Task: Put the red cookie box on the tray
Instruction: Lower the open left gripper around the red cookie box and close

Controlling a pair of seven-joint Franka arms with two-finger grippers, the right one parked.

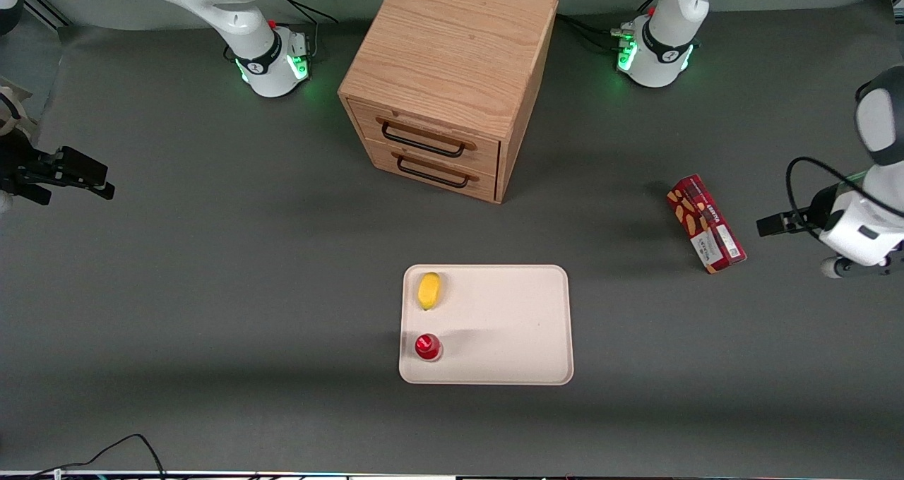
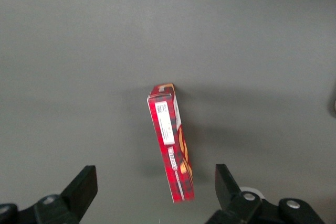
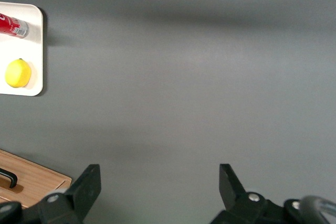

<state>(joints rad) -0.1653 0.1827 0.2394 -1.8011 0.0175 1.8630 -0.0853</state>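
- Gripper (image 2: 156,184) hovers over the grey table (image 1: 212,289) at the working arm's end, fingers (image 2: 84,184) spread wide, holding nothing, both fingertips clear of the carton.
- Red cookie box (image 1: 705,223) stands on a narrow long side at mid-right of the front frame, well apart from the tray (image 1: 519,325) and the wooden cabinet (image 1: 452,78); bare table all round it.
- Tray at lower centre: lemon (image 1: 429,291) and red-capped item (image 1: 427,346) sit along the edge toward the parked arm; remaining surface is bare.
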